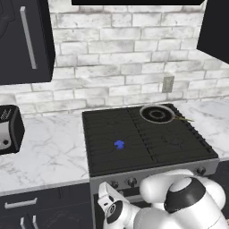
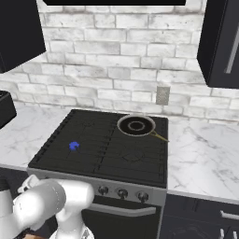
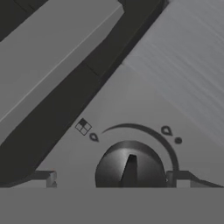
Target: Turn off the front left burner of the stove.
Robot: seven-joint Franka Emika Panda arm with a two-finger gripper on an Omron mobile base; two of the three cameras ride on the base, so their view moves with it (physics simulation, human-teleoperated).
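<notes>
The stove [image 1: 179, 147] [image 2: 140, 163] is a black gas range with a grey front strip of dark knobs. Its front left burner [image 1: 119, 144] [image 2: 73, 146] shows a small blue flame on the ridged grate. In the hand view a dark round knob [image 3: 130, 168] on the grey strip sits between my fingertips [image 3: 49, 177], its pointer ridge upright in that view. My gripper [image 3: 114, 177] is open and straddles the knob: the right tip is close to its edge, the left tip stands well apart. My white hand [image 1: 108, 203] is low at the strip's left end.
A round silver-rimmed dark pan [image 1: 156, 113] [image 2: 136, 125] rests on the back right grate. A black-and-silver toaster [image 1: 10, 129] stands on the marble counter [image 1: 49, 152] to the left. Dark wall cabinets [image 1: 24, 40] hang above, and lower drawers [image 1: 27, 203] flank the range.
</notes>
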